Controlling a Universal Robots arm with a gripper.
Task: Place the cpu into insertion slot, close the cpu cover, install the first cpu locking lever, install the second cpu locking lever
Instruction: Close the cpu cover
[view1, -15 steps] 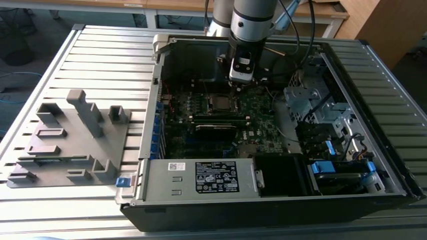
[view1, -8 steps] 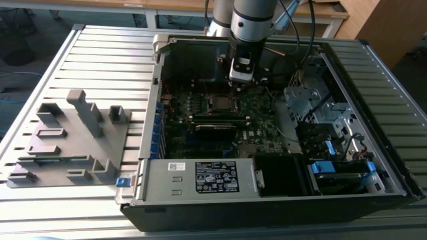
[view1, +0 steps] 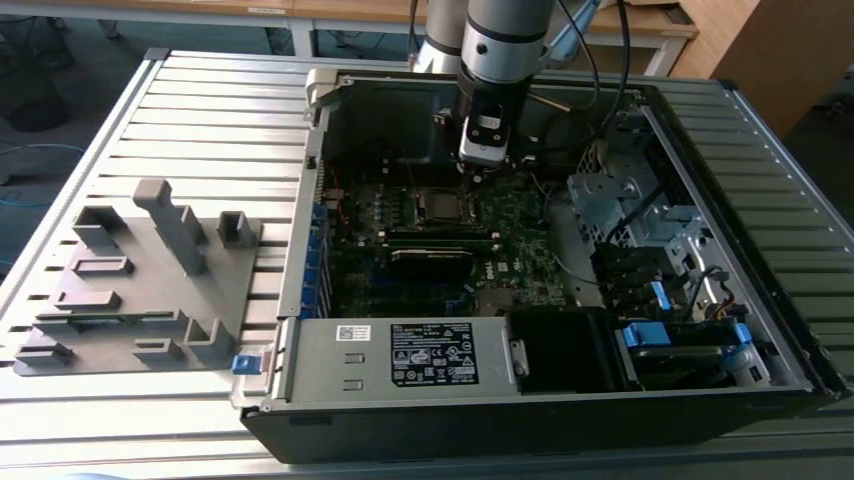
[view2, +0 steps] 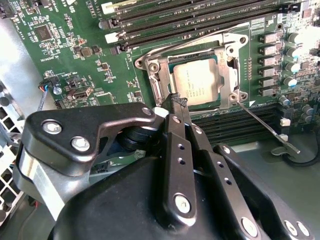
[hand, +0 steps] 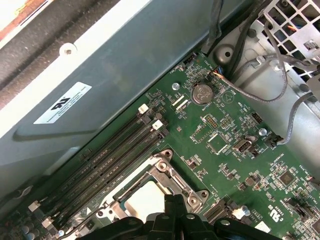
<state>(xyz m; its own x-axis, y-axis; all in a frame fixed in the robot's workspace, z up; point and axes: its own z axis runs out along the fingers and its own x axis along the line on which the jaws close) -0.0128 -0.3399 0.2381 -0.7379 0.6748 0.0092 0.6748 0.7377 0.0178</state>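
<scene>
Hovering just beside the insertion slot (view1: 438, 206), the gripper (view2: 178, 102) had its two long black fingers (view2: 175, 150) pressed together, with nothing visible between them. In the second wrist view its tip stood at one edge of the slot's metal surround. It may have been touching that edge, but the angle left this unclear.

Inside the insertion slot lay the cpu (view2: 197, 82), flat and square to the frame, its dull grey top facing up. The cpu cover (view2: 162, 75) appeared to lie down around it, so the chip showed through the window. From one corner of the slot a thin wire locking lever (view2: 267, 127) ran out slantwise across the memory slots (view2: 235, 125), and it looked unlatched. More memory slots sat along the opposite side of the insertion slot, all on the green motherboard (view2: 75, 35) inside the open computer case (view1: 400, 400).

The cpu was probably light, thin and rigid, with a smooth top that would slip under a careless pinch and a delicate underside. It was best held by two opposite edges and kept level. The cover looked like stiff sheet metal on a hinge. The lever looked springy and was best pushed near its bent free end.
</scene>
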